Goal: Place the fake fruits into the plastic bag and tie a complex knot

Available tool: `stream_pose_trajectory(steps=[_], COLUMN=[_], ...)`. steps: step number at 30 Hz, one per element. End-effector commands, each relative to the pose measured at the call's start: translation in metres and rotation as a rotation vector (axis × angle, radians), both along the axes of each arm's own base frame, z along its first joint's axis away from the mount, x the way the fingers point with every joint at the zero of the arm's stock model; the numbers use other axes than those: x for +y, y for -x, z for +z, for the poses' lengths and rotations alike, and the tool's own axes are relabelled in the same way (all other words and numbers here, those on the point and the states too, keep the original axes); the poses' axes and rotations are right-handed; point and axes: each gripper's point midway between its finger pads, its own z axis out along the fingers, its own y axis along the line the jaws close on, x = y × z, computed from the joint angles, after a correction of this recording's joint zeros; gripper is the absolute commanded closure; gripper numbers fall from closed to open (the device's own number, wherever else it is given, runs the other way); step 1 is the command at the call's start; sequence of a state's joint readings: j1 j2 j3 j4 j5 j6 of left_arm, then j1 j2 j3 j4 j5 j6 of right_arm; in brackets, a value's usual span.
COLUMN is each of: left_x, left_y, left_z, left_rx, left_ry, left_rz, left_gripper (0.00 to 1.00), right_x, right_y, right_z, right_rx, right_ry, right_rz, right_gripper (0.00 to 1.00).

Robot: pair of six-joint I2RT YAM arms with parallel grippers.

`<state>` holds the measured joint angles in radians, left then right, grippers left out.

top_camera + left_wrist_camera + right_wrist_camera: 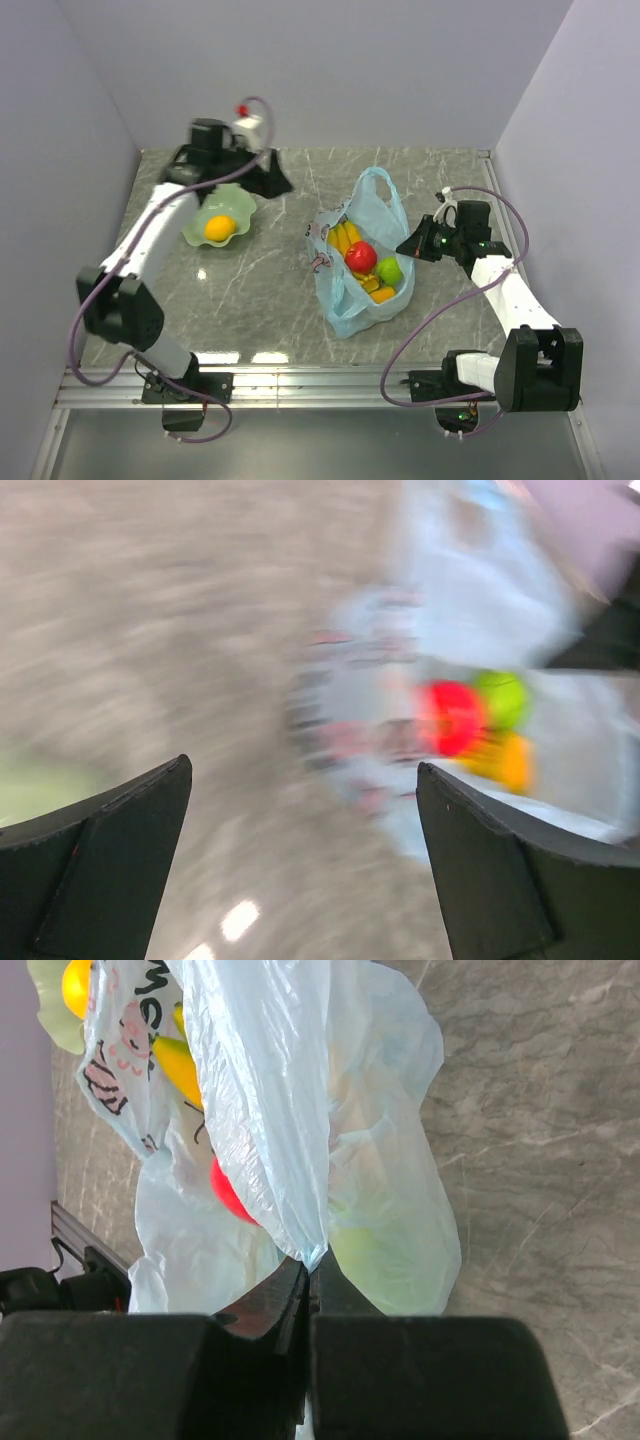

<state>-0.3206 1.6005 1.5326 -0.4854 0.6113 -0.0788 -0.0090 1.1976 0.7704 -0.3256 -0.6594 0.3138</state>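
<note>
one fruit is not yet in the plastic bag (345, 312)
the right jaws are clenched on a fold at the bag's right edge. the left jaws are wide apart and hold nothing; their view is blurry. in the bag we see the banana bunch (345, 238), red apple (361, 257) and green fruit (389, 270). the orange-yellow fruit (220, 229) sits in the pale green dish (195, 222) on the table (270, 300), well left of the bag and close to the left jaws, so we think that arm is nearer. the bag lies long from far to near, its handle loop (378, 185) pointing at the far wall.
</note>
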Motion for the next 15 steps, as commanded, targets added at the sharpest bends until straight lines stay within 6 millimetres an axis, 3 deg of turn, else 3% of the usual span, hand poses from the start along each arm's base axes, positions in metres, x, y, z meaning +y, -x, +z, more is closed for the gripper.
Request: stream_pose_trajectory(steps=[1, 3, 7, 9, 15], left_x=[0.083, 0.137, 0.202, 0.225, 0.238], left_y=[-0.003, -0.012, -0.025, -0.032, -0.032], left_z=[-0.034, -0.060, -0.093, -0.110, -0.161], left_rx=[0.040, 0.111, 0.207, 0.262, 0.395], left_ry=[-0.194, -0.287, -0.382, -0.424, -0.487], left_rz=[0.162, 0.301, 0.484, 0.561, 0.552], left_gripper=[0.01, 0.01, 0.01, 0.01, 0.01], right_x=[0.001, 0.001, 0.001, 0.001, 0.001], right_y=[0.000, 0.001, 0.002, 0.003, 0.002], right_z=[0.010, 0.010, 0.008, 0.007, 0.007], right_rx=[-0.054, -0.058, -0.056, -0.055, -0.052], right_ry=[0.014, 0.018, 0.017, 0.017, 0.022], right_rz=[0.030, 0.034, 0.035, 0.036, 0.045], right_gripper=[1.00, 1.00, 1.00, 1.00, 1.00])
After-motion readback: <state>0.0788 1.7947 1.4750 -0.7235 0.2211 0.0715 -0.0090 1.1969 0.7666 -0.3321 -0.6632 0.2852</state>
